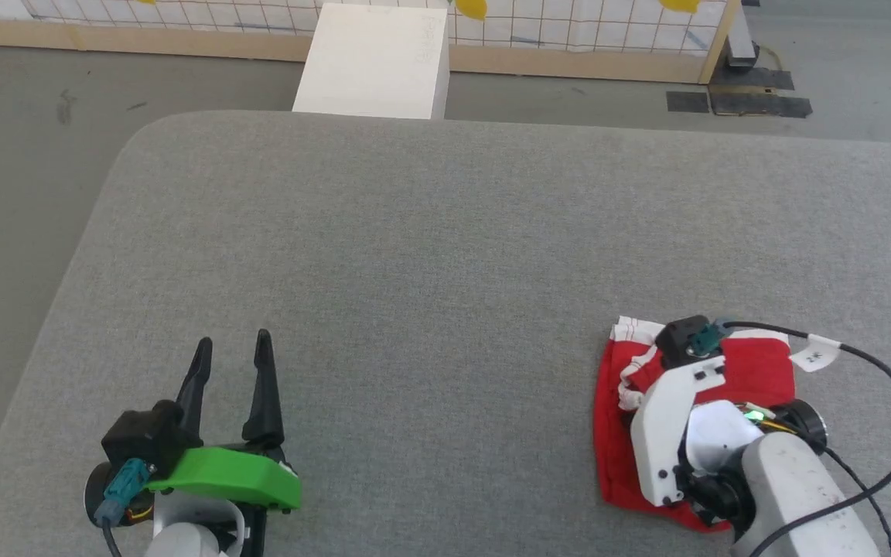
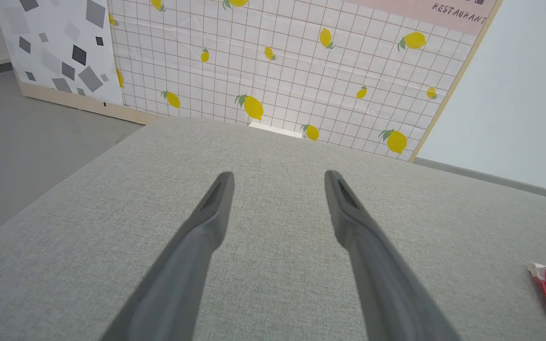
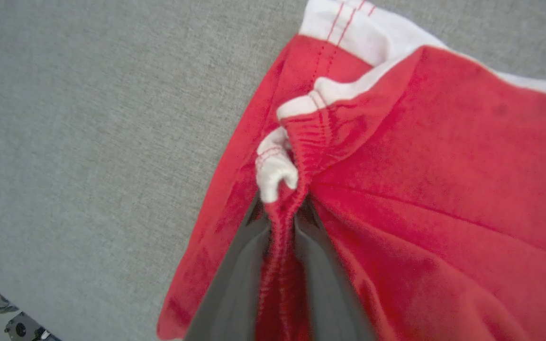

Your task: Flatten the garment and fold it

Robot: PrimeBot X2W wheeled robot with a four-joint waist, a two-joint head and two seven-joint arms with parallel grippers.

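One garment [image 1: 762, 371]: soft red plush, white stitched trim, bunched on grey woven surface [image 1: 414, 271]. Right gripper [image 3: 280, 215] pinches its ribbed fold; left gripper [image 1: 233, 344] spread wide.

The garment [image 3: 443, 189] is bright red with white trim, the table [image 1: 414, 271] grey, the gridded wall [image 2: 301, 61] white with yellow lemons.

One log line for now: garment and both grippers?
garment: bunched on grey table, not flat | left gripper: open, empty | right gripper: fingers shut on its fold
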